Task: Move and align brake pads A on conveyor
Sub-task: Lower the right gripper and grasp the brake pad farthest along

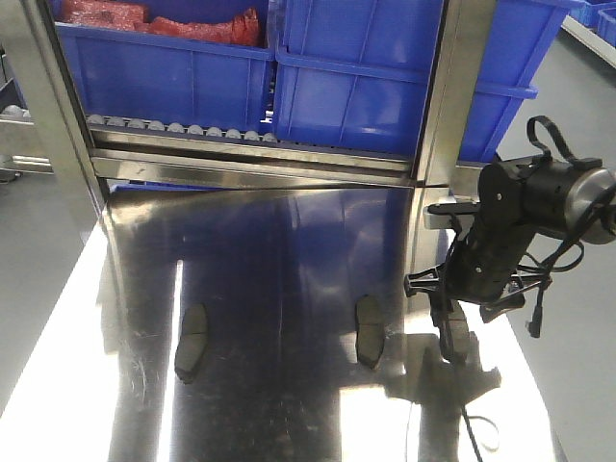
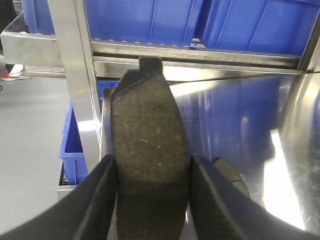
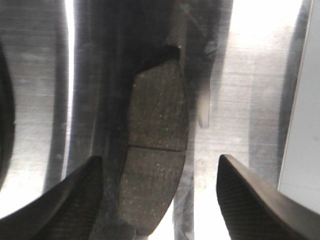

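Note:
My left gripper [image 2: 152, 200] is shut on a dark grey brake pad [image 2: 149, 135], held up on end between both fingers. Another pad [image 2: 231, 172] lies on the steel table just to its right. My right gripper [image 3: 160, 200] hangs open over a grooved brake pad [image 3: 156, 150] lying flat; the pad sits between the fingers, nearer the left one, untouched. In the front view the right gripper [image 1: 449, 316] is at the table's right side. Two pads lie there, one at the left [image 1: 192, 342] and one at the middle [image 1: 371, 330].
A shiny steel table [image 1: 289, 241] carries the pads. Behind it stands a steel rack [image 1: 250, 164] with blue bins [image 1: 356, 87] on rollers, with upright posts at the left [image 1: 48, 106] and at the right [image 1: 452, 96]. The shadow of my right arm's cable [image 1: 481, 428] lies near the table's front right.

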Tool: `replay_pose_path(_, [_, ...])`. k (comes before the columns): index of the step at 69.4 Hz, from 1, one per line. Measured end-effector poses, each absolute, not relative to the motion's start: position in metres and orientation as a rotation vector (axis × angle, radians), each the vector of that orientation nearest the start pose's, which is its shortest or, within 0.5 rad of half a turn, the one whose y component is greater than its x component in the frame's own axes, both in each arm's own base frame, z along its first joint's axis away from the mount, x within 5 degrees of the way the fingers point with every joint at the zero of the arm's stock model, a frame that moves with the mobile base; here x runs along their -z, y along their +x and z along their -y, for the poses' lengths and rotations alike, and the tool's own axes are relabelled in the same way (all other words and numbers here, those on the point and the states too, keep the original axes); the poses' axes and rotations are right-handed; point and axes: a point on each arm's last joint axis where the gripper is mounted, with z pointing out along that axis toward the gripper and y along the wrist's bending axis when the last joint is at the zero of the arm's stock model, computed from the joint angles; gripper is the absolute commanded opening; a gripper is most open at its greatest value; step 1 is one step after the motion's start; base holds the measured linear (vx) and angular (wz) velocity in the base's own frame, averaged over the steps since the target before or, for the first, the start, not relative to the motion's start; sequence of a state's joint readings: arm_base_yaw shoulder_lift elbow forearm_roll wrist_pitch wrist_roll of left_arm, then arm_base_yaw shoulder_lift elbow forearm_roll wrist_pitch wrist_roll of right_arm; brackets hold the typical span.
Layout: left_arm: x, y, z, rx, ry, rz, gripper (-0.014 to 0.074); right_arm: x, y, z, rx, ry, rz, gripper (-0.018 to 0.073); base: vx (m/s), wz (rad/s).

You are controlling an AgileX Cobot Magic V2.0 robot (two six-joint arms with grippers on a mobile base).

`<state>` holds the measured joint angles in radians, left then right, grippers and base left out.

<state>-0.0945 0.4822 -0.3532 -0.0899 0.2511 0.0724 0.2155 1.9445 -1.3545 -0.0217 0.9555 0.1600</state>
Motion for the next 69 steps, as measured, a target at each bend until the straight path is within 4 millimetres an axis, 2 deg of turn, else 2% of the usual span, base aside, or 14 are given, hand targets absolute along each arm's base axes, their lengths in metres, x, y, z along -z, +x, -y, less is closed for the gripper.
replay_pose_path(27, [-0.273,0.106,0.012,0.096,0.09,-1.862,-0.0008,-0.165,0.387,-0.083,0.006,-0.101,-3.061,0.0474,0.0,0.0])
replay_pose_path(40, [-0.273,0.106,0.012,0.096,0.09,-1.862,-0.0008,-0.159,0.388,-0.083,0.014,-0.083,-3.092,0.0451,0.0,0.0])
replay_pose_path(48, [-0.273,0.106,0.012,0.096,0.09,-1.862,-0.0008,-0.158,0.388,-0.083,0.017,-0.059,-3.099,0.0353,0.0,0.0])
replay_pose_path(66, [-0.273,0.106,0.012,0.096,0.09,-1.862,-0.0007,-0.158,0.388,-0.082,0.023,-0.03,-3.099,-0.0015,0.0,0.0])
replay_pose_path(69, [-0.273,0.106,0.012,0.096,0.09,-1.862,-0.0008,-0.159,0.388,-0.082,0.024,-0.026,-3.098,-0.0016,0.0,0.0])
